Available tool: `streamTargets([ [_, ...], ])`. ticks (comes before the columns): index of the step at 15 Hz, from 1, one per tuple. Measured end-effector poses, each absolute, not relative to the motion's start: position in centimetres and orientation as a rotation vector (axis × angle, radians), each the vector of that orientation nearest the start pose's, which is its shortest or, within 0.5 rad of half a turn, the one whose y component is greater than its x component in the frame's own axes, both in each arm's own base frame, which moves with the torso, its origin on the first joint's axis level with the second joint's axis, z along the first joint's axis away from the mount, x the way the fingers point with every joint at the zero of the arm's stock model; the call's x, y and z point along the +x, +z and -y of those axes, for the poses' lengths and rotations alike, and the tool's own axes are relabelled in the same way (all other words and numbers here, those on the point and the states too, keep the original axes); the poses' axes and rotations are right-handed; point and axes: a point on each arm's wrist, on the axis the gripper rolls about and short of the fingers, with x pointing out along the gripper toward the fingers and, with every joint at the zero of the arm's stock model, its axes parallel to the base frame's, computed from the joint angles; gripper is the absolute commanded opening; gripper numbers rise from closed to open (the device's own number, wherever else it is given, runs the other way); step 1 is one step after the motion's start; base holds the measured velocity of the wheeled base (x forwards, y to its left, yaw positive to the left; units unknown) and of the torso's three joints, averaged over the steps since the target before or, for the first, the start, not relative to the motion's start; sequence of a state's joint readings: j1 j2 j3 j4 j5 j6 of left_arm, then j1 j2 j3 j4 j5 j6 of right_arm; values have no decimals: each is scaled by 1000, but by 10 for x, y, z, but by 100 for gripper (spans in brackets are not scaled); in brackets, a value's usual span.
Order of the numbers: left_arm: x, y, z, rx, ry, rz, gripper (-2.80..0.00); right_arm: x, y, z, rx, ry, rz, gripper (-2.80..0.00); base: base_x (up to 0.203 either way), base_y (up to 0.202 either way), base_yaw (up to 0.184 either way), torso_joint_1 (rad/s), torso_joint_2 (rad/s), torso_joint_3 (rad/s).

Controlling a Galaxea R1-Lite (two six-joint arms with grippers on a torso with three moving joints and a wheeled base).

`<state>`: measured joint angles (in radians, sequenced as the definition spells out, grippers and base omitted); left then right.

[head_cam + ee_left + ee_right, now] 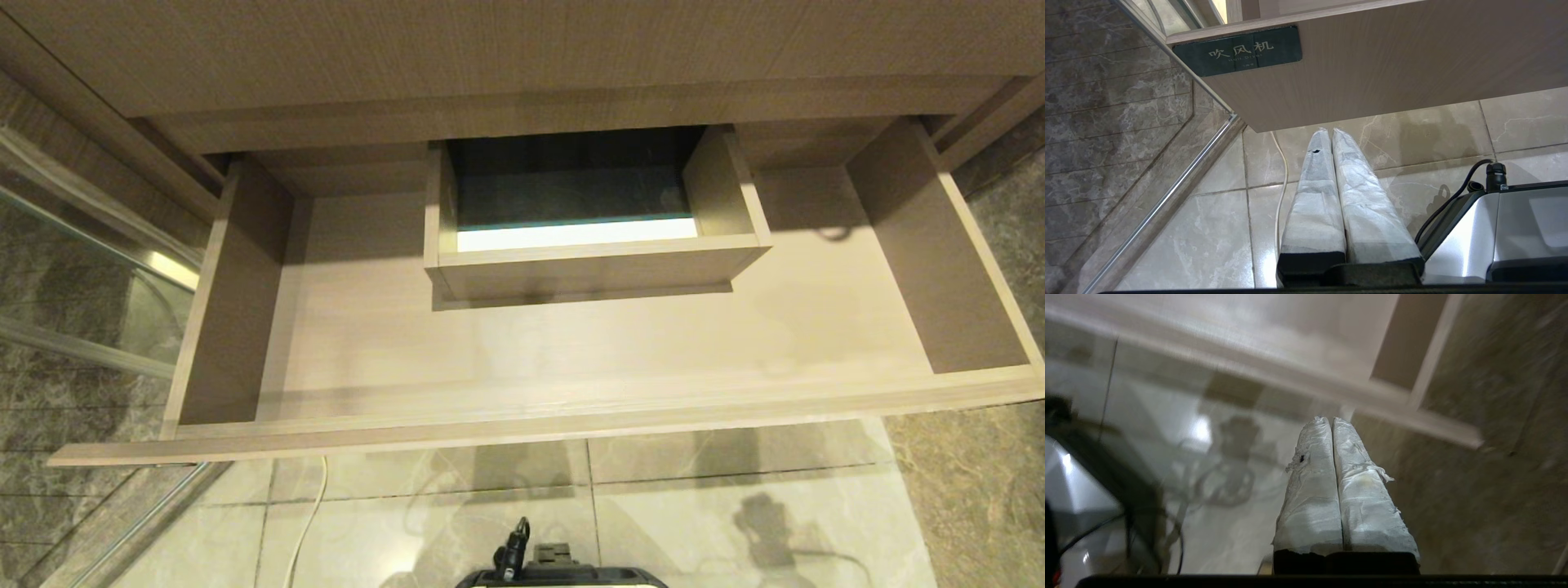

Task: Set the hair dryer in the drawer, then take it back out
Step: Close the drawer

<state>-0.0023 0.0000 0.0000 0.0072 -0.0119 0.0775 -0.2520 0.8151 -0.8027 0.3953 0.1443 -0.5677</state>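
We look down into the wide, shallow light-brown wood-grain drawer (522, 359), pulled fully out over pale marble floor tiles (735, 506); only its boxed rectangular cutout (588, 253) stands inside. The hair dryer appears in none of our views. Our left gripper (1331, 132) hangs clenched and empty below the drawer's dark label (1237, 51). Our right gripper (1330, 420), likewise clenched on nothing, hovers near the drawer's front right corner.
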Motion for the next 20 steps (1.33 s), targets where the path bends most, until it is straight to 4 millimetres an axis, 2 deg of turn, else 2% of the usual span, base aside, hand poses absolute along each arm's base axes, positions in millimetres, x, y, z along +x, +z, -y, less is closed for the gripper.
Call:
streamTargets([
  [2,-23,75,0,78,-15,-7,-280,75,241,17,-452,21,-539,-280,0,0,0,-2,15,39],
  [5,-23,75,0,77,-15,-7,-280,105,229,28,-429,10,-699,-280,0,0,0,-1,5,41],
  [10,-23,75,0,77,-15,-7,-280,159,222,50,-477,-69,-834,-280,0,0,0,1,4,35],
  [12,-23,75,0,77,-15,-7,-280,178,223,56,-489,-74,-828,-280,0,0,0,0,0,0],
  [15,-23,75,0,77,-15,-7,-280,197,227,61,-488,-80,-770,-280,0,0,0,0,0,0],
  [18,-23,75,0,77,-15,-8,-280,212,240,63,-461,-37,-589,-280,0,0,0,0,0,0],
  [20,-23,75,0,78,-15,-8,-280,222,255,63,-445,-41,-420,-280,0,0,0,0,0,0],
])
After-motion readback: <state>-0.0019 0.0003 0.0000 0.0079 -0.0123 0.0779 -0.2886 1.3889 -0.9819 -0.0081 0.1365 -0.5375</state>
